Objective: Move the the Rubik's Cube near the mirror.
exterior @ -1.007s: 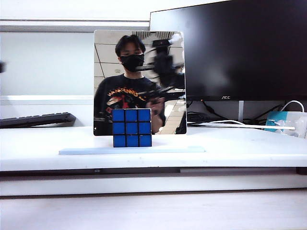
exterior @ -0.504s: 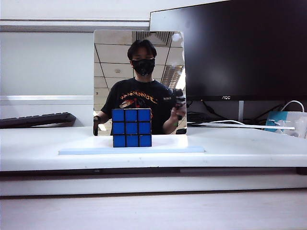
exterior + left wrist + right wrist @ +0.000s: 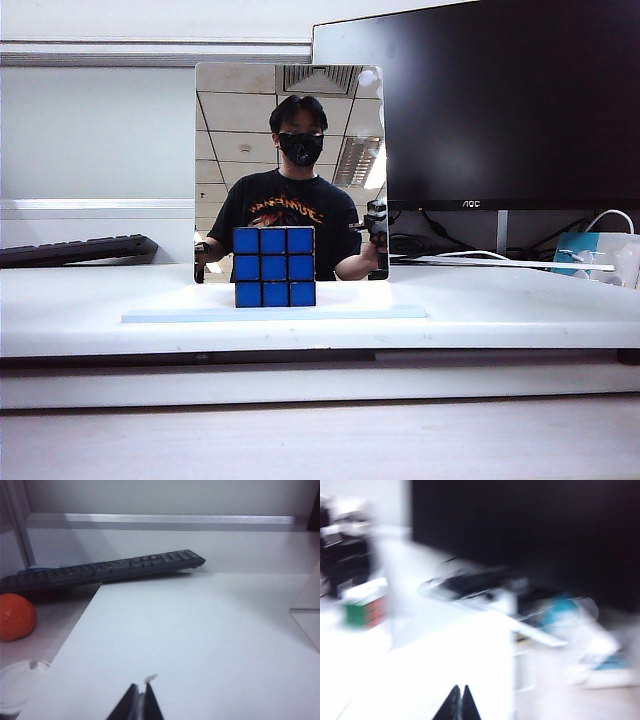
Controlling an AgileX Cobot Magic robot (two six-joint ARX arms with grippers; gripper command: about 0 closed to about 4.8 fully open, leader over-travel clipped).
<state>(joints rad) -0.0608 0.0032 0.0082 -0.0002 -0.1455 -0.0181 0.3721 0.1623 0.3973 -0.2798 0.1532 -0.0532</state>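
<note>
Looking over the scene, I saw the Rubik's Cube (image 3: 275, 266) already sitting on the pale-blue base plate (image 3: 360, 312) right in front of the mirror (image 3: 230, 130), with a clear gap to the glass, toward the back middle of the tabletop (image 3: 500, 315). Blue face toward the exterior camera; no long axis, it's a cube.

My left claw (image 3: 140, 700) was closed and empty, low over the white tabletop, with a keyboard (image 3: 105, 570) at the far left edge and an orange ball (image 3: 15, 616) off the tabletop's left side. The mirror's edge (image 3: 307, 605) showed at the side of that view, so the cube lay off to my left claw's right.

My right claw (image 3: 459, 700) was closed too, nothing in it. That view was blurred; the cube's reflection in the mirror, red and green faces showing, was at its left.

Neither claw showed in the exterior view. Judged the task done: cube near mirror, both arms clear. Couldn't tell which arm was nearer.
</note>
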